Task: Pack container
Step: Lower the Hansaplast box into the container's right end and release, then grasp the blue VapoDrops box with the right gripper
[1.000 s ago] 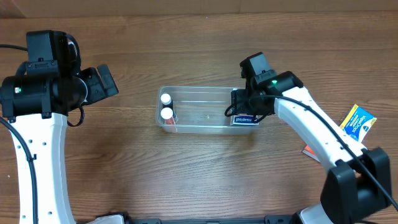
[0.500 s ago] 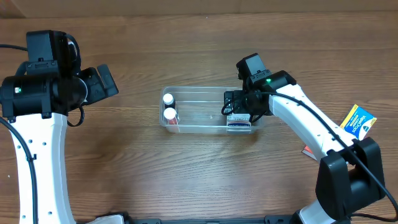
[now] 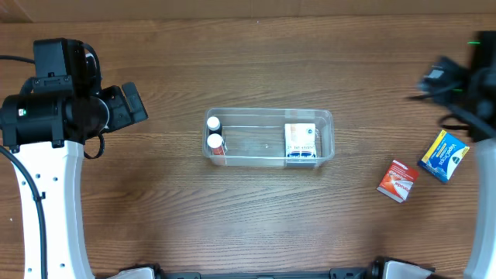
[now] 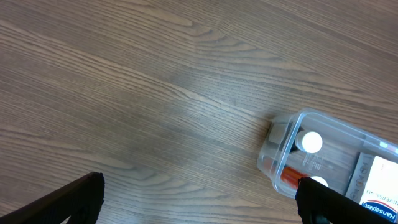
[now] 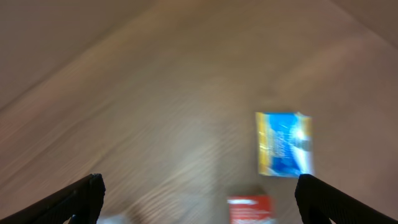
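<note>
The clear container (image 3: 268, 113) stands mid-table. Inside it, two white-capped bottles (image 3: 213, 123) (image 3: 215, 142) stand at the left end and a white and blue box (image 3: 300, 142) lies at the right end. My left gripper (image 4: 199, 206) hangs open over bare wood left of the container (image 4: 281, 138), with nothing between its fingers. My right gripper (image 5: 199, 202) is open and empty, far right of the container. In the overhead view the right arm (image 3: 463, 84) is a blur at the right edge.
A blue and yellow box (image 3: 444, 155) and a red box (image 3: 398, 180) lie on the wood at the right. Both show blurred in the right wrist view, the blue box (image 5: 283, 144) above the red box (image 5: 250, 210).
My right gripper opened and left the white and blue box in the container, then swung away to the far right. The container slid slightly right. The left arm has stayed still.
</note>
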{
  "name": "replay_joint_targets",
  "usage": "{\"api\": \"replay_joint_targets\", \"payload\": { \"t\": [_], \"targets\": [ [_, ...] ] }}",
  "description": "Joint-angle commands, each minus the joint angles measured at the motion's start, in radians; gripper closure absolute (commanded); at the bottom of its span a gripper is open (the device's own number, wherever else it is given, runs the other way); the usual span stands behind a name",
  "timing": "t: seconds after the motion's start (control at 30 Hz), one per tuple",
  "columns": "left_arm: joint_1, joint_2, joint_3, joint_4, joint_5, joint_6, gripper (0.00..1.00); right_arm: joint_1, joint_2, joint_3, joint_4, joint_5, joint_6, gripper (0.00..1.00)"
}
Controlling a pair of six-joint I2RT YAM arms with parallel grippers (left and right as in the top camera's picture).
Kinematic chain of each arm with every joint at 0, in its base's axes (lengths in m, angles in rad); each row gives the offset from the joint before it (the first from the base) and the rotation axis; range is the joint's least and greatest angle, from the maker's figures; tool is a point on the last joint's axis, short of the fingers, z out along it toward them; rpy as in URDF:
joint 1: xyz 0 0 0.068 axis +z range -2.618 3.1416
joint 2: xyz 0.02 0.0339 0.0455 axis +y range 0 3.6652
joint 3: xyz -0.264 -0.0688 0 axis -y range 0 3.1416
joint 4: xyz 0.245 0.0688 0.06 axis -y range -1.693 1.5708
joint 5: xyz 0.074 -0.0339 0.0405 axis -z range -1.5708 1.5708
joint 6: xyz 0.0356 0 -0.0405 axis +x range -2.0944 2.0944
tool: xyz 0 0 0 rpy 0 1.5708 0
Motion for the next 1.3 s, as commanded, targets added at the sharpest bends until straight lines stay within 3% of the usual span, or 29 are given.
{"api": "replay_joint_targets", "payload": {
  "t": [0.0, 0.17, 0.53, 1.0, 1.27],
  "targets": [
    [0.002, 0.0, 0.018, 0.007, -0.014, 0.018, 0.0, -0.201, 0.106, -0.025, -0.016, -0.104, -0.002, 0.0],
    [0.002, 0.0, 0.018, 0.011, -0.013, 0.018, 0.0, -0.325, 0.309, -0.045, -0.019, -0.14, -0.063, 0.0],
    [0.002, 0.0, 0.018, 0.01, -0.013, 0.018, 0.0, -0.354, 0.648, -0.046, 0.015, -0.137, -0.111, 0.0],
    [0.002, 0.0, 0.018, 0.003, -0.014, 0.018, 0.0, -0.361, 0.684, -0.244, 0.214, -0.138, -0.111, 0.0],
    [0.002, 0.0, 0.018, 0.004, -0.014, 0.018, 0.0, -0.361, 0.683, -0.212, 0.193, -0.156, -0.114, 0.16]
  ]
}}
